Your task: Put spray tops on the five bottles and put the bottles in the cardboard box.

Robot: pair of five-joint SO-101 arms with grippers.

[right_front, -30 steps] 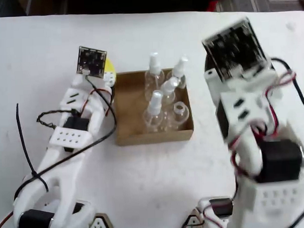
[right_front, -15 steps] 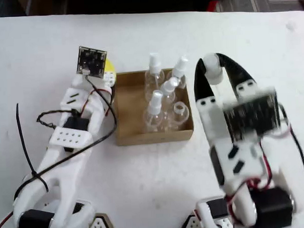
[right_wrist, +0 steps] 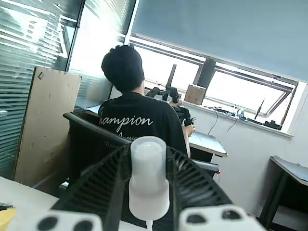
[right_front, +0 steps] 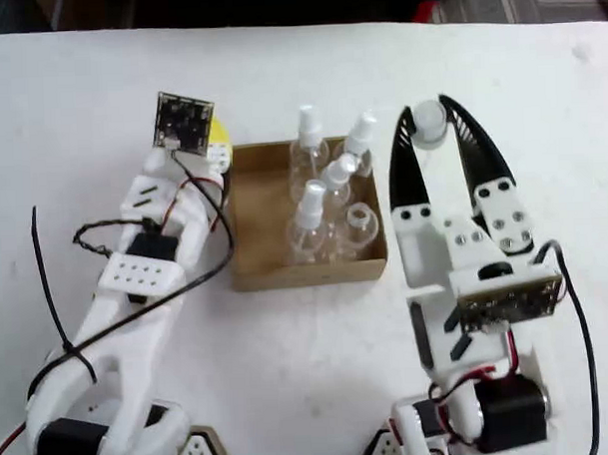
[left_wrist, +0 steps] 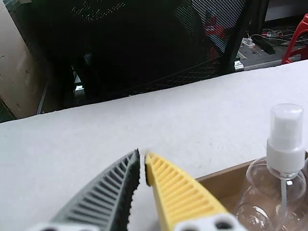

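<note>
The cardboard box [right_front: 254, 224] sits mid-table. Inside stand three clear bottles with white spray tops [right_front: 308, 130] at the back and middle, another capped one [right_front: 308, 217] near the front, and an uncapped bottle [right_front: 360, 224] at the front right. My right gripper [right_front: 427, 111], with black fingers, lies just right of the box, shut on a white spray top [right_front: 431, 124]. In the right wrist view the spray top [right_wrist: 149, 179] stands between the fingers of the right gripper [right_wrist: 149, 153]. My left gripper [left_wrist: 143, 157] is shut on nothing beside the box's left far corner, near a capped bottle [left_wrist: 283, 159].
The left arm [right_front: 150, 258] stretches along the box's left side, with black cables looping off it. The white table [right_front: 100, 95] is bare beyond the box. Both arm bases stand at the near edge.
The right arm has swung down from a raised pose. Its gripper now points away from the base along the box's right side, with the spray top in it. The left arm has kept still.
</note>
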